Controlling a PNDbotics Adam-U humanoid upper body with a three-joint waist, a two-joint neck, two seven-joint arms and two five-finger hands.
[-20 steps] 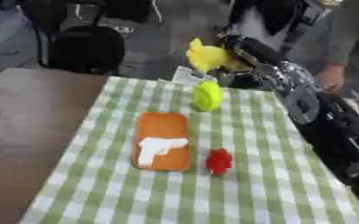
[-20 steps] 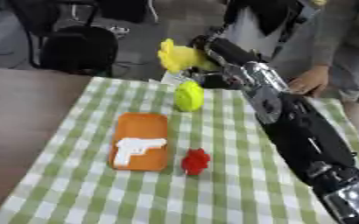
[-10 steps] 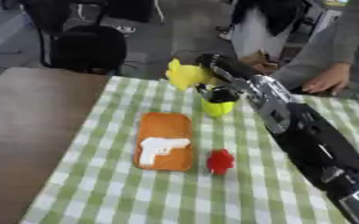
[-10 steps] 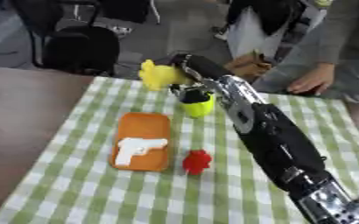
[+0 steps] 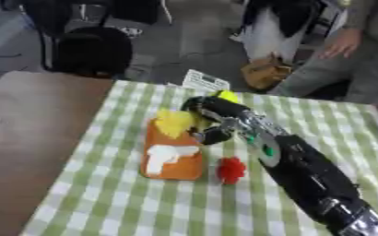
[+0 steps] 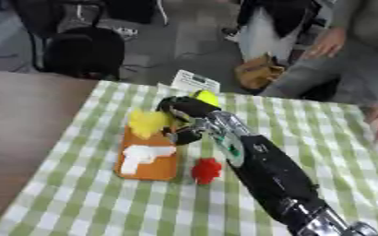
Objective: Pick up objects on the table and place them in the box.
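Green-and-white checked cloth [image 5: 136, 203] covers the table; landmark = the orange box [image 5: 174, 152], a shallow tray lying flat on it.

Right arm [image 5: 305, 175] runs in from the lower right, diagonally up toward the box. Right hand [image 5: 208, 120] sits at the box's far right corner, fingers curled round a yellow toy [image 5: 174, 121] w/ a frilly outline. Toy hangs over the far end of the box; can't tell if it's touching the floor of it yet.

In the box already: a white pistol-shaped item [image 5: 162, 157], near end.

Red ruffled object [image 5: 231, 169] lies on the cloth just right of the box, apart from it. Yellow-green object [image 6: 205, 97] sits beyond the hand, partly hidden by the wrist.

Left hand: only dark fingertips visible, at the left edge of the left eye's view.

Risks, as I judge them:
- Release w/ toy straddling the far rim → it tips out onto the cloth beyond the box.
- Box is light-looking and unfixed; hand pressing its right wall prob. slides or tilts it, shifting the white item.
- Forearm passes close to the red object on pull-back → could sweep it farther right.
- Wrist may nudge the yellow-green object away.
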